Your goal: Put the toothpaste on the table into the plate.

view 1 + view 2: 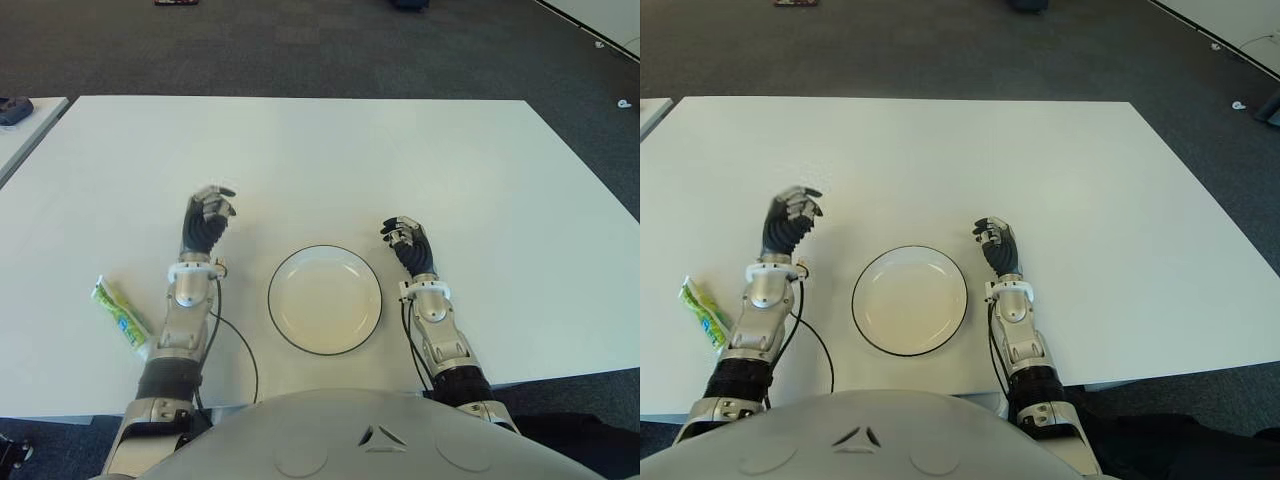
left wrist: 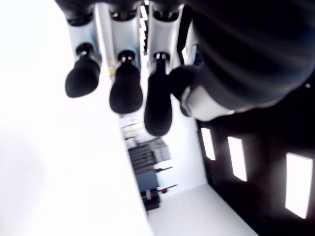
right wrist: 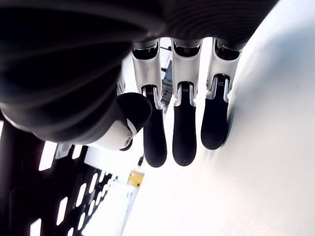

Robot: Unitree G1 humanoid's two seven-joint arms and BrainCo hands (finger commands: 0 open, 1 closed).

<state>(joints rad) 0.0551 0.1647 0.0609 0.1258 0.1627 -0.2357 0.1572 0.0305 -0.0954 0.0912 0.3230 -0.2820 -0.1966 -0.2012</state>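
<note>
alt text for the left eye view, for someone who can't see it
Seen from the robot's head, a white table holds an empty white plate with a dark rim, between two robot hands holding nothing. The left hand shows left of the plate, the right hand right of it. A green toothpaste tube lies near the table's left front edge, beside the left forearm.
</note>
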